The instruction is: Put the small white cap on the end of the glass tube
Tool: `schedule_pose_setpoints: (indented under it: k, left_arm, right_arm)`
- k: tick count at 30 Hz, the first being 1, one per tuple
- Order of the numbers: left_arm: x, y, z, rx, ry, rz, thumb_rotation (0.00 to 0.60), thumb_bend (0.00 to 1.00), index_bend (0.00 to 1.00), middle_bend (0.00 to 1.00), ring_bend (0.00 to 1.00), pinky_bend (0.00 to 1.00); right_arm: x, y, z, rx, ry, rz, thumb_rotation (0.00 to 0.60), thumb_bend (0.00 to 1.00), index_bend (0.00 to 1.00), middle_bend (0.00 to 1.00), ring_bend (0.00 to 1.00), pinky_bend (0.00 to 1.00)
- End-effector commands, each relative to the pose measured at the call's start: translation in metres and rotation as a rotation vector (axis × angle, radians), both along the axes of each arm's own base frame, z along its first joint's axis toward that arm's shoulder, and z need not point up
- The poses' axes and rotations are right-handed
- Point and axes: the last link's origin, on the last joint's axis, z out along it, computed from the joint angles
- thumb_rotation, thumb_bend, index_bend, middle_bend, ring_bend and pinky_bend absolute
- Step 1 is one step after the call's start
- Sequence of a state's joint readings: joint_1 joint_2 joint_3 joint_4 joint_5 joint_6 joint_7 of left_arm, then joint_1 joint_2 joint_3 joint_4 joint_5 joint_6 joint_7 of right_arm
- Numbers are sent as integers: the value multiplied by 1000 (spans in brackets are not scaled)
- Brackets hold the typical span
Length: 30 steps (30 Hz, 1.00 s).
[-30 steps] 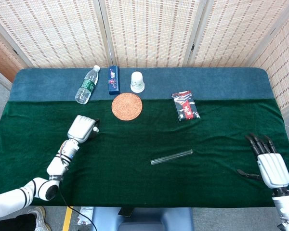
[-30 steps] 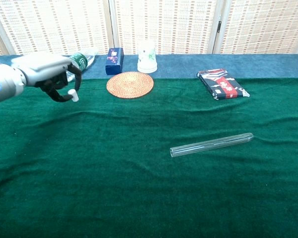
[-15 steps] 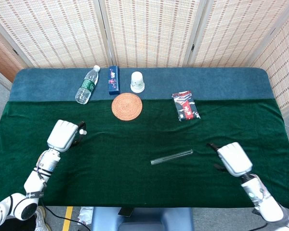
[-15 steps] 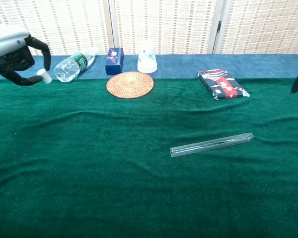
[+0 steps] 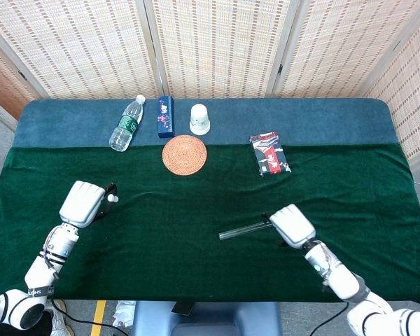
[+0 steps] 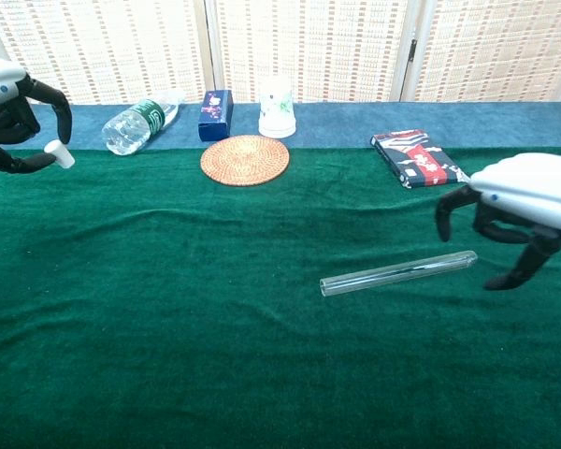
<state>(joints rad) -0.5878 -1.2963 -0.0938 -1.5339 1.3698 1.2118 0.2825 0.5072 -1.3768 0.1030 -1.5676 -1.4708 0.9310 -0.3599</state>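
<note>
The glass tube (image 5: 243, 228) (image 6: 397, 272) lies on the green cloth right of centre. My right hand (image 5: 291, 225) (image 6: 516, 210) hovers over the tube's right end, fingers curled downward and apart, holding nothing. At the far left my left hand (image 5: 84, 203) (image 6: 11, 112) is raised above the cloth and pinches the small white cap (image 5: 114, 199) (image 6: 60, 154) between its fingertips.
A woven coaster (image 5: 184, 155), a white cup (image 5: 199, 119), a blue box (image 5: 165, 115) and a plastic bottle (image 5: 127, 124) stand near the back. A red and black packet (image 5: 269, 152) lies at the back right. The table's front edge (image 5: 210, 299) is close to both forearms.
My right hand has swept left from the table's right edge to over the tube's right end. My left hand has drawn back and left with the cap.
</note>
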Motion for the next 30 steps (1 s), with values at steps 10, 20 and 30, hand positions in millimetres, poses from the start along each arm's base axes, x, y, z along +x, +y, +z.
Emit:
schedule_pose_setpoints:
  k: [10, 20, 30]
  left_arm:
    - [-2, 1, -3, -9, -4, 0, 600, 448, 586, 964, 881, 832]
    - [-6, 2, -6, -14, -5, 9, 600, 453, 587, 964, 880, 832]
    - [-9, 3, -6, -13, -7, 16, 600, 457, 587, 964, 879, 832]
  right_arm:
    - [16, -11, -29, 44, 23, 1, 600, 189, 418, 927, 1000, 1000]
    - [20, -16, -39, 54, 33, -4, 600, 295, 429, 927, 1000, 1000]
    - [21, -20, -47, 59, 48, -9, 600, 322, 438, 927, 1000, 1000]
